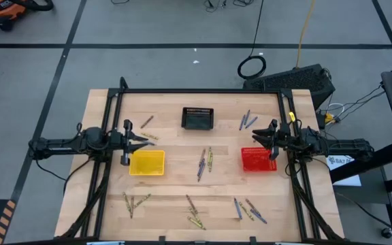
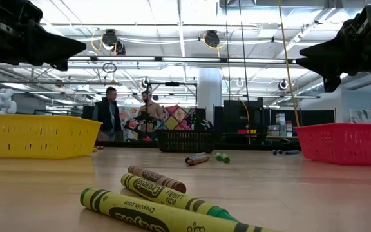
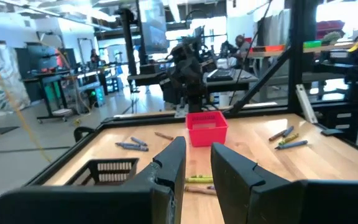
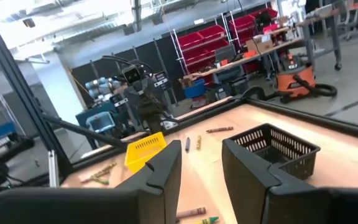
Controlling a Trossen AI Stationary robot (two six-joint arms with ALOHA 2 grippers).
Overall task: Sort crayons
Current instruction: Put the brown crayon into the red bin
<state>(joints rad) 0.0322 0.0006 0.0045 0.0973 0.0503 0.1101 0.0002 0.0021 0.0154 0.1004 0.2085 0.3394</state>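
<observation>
Table centre: open between yellow basket [image 1: 147, 162] and red basket [image 1: 258, 159], crossed only by a few crayons [image 1: 205, 162]. Black basket [image 1: 197, 118] blocked the far middle. Crayon clusters lined the near edge.

On your wooden table [image 1: 175, 190]: one yellow mesh basket [image 1: 147, 162] at the left of centre; one red mesh basket [image 1: 257, 159] at the right of centre, level with the yellow one and well apart from it; one black mesh basket [image 1: 197, 118] at the far middle, between the other two and beyond them. On the grey floor beyond your table: a coiled black cable [image 1: 252, 67]; a dark case [image 1: 298, 79] just beside the table's far right corner; an orange shop vacuum [image 1: 5, 10] at the far left. In the room behind, as your low view has it: two people [image 2: 110, 113] standing side by side, past the black basket.
</observation>
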